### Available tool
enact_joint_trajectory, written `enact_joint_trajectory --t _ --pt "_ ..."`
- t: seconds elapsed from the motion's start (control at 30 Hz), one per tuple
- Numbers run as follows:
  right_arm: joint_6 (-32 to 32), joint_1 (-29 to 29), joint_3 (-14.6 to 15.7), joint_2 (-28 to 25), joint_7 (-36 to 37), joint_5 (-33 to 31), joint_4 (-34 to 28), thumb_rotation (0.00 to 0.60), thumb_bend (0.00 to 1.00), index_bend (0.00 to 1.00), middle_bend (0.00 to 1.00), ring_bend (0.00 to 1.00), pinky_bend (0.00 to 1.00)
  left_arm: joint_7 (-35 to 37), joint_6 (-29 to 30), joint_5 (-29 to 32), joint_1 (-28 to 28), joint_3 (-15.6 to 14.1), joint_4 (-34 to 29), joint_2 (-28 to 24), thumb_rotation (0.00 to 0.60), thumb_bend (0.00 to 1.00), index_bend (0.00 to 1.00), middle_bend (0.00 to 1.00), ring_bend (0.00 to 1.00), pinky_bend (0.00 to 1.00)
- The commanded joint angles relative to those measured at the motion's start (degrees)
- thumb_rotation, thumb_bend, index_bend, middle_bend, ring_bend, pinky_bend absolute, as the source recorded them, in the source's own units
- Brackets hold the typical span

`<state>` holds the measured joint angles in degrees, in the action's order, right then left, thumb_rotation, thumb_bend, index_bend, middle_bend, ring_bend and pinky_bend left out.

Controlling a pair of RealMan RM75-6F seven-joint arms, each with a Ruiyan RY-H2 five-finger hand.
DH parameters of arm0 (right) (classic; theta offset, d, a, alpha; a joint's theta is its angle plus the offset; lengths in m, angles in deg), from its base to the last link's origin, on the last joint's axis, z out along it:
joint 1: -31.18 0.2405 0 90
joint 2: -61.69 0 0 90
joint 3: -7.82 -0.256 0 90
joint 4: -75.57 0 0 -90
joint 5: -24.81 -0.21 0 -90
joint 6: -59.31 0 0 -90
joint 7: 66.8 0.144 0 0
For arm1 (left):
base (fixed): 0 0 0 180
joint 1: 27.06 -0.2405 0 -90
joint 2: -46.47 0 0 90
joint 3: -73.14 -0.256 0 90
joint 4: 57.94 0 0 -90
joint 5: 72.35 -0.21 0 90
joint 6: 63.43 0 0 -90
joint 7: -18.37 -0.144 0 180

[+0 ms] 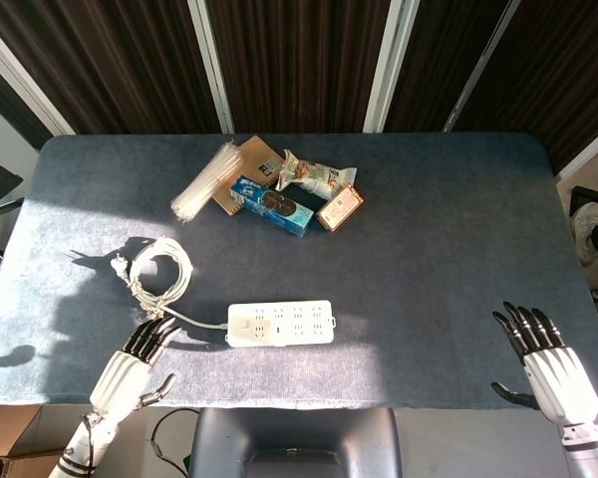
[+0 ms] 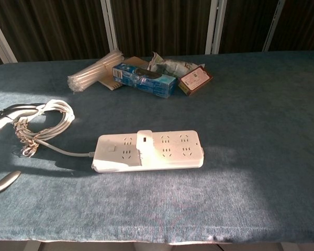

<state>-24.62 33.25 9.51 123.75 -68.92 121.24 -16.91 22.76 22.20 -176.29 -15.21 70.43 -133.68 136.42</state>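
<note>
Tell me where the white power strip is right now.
The white power strip lies flat on the table near its front edge, a little left of centre in the head view. Its coiled cord is to its left, and the left hand is nearest.

The table (image 1: 458, 229) is lit by strong sun in patches, with dark bands between. Long shadows are thrown to the left of the cord (image 1: 159, 274). The power strip (image 2: 149, 150) is brightly sunlit. Both views are sharp.
</note>
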Motion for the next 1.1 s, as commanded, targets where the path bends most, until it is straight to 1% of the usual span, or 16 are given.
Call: enact_joint_trajectory --t 0.03,0.23,0.3,0.4,0.47,0.53,0.63,0.93,1.1 --pt "2.7 1.7 -1.2 0.1 -0.3 -2.5 -0.6 0.6 0.23 0.0 0.0 0.0 0.0 -7.4 -5.3 2.1 3.8 3.5 -0.3 7.2 0.6 0.38 0.0 0.0 0.0 0.1" --pt "5.4 2.9 -1.5 0.1 -0.5 -4.9 -0.6 0.6 0.23 0.0 0.0 0.0 0.0 -16.4 -14.8 8.1 8.0 6.1 0.7 14.8 0.6 0.38 0.0 0.0 0.0 0.1" --pt "5.5 2.9 -1.7 0.2 -0.3 -5.5 -0.2 0.6 0.23 0.0 0.0 0.0 0.0 -18.9 -16.5 9.3 9.0 6.9 0.8 16.7 0.6 0.38 0.0 0.0 0.0 0.1" --pt "5.6 3.0 -1.7 0.2 -0.1 -5.8 -0.1 0.6 0.23 0.0 0.0 0.0 0.0 -20.2 -16.9 9.8 9.4 7.2 1.0 17.5 0.6 0.38 0.0 0.0 0.0 0.1" --pt "5.8 3.0 -1.7 0.1 0.3 -6.3 0.1 0.6 0.23 0.0 0.0 0.0 0.0 -22.5 -17.8 10.4 10.4 7.9 1.5 19.1 0.6 0.38 0.0 0.0 0.0 0.1" --pt "6.4 3.0 -1.5 -0.5 1.1 -7.0 0.0 0.6 0.23 0.0 0.0 0.0 0.0 -27.7 -19.1 11.6 12.4 10.1 3.3 22.3 0.6 0.38 0.0 0.0 0.0 0.1" --pt "6.4 3.0 -1.3 -1.1 1.7 -7.1 -0.4 0.6 0.23 0.0 0.0 0.0 0.0 -30.3 -19.3 13.3 13.5 11.4 4.1 24.8 0.6 0.38 0.0 0.0 0.0 0.1" --pt "6.3 2.9 -0.9 -1.7 1.9 -7.3 -0.9 0.6 0.23 0.0 0.0 0.0 0.0 -34.8 -22.3 20.3 16.2 14.4 8.7 30.9 0.6 0.38 0.0 0.0 0.0 0.1" --pt "6.4 3.0 -0.8 -2.0 2.1 -7.8 -1.1 0.6 0.23 0.0 0.0 0.0 0.0 -35.3 -20.8 20.6 17.3 14.9 8.4 31.7 0.6 0.38 0.0 0.0 0.0 0.1"
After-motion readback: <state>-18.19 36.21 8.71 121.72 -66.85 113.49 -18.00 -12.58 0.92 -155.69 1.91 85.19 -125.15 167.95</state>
